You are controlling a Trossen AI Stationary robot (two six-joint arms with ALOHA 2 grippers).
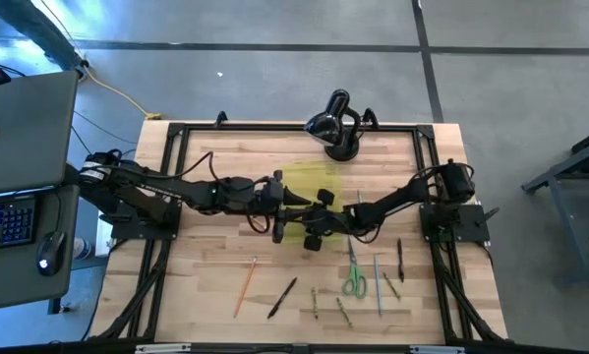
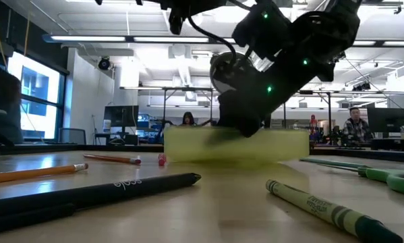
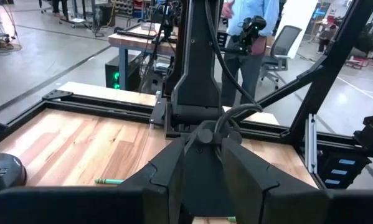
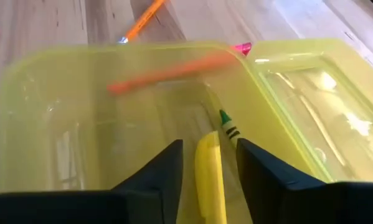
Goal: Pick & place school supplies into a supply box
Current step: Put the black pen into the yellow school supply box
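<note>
The translucent yellow-green supply box (image 1: 309,185) (image 2: 235,145) rests on its base at mid-table, its lid (image 4: 317,106) folded open. My right gripper (image 4: 209,146) (image 1: 314,224) slants down into it, open. A yellow marker (image 4: 210,180) lies in the box between the fingers, apart from both, beside a green crayon (image 4: 228,129). My left gripper (image 3: 203,146) (image 1: 277,211) hovers level above the box's left end, open and empty. Green-handled scissors (image 1: 353,277), an orange pencil (image 1: 245,285), a black pen (image 1: 282,297) and other pens lie on the near half.
A black domed device (image 1: 333,128) stands at the far edge behind the box. A black frame rail (image 1: 294,128) borders the table. Another orange pencil (image 4: 174,70) shows blurred through the box's wall. A laptop (image 1: 19,128) sits off the left side. People stand in the room beyond.
</note>
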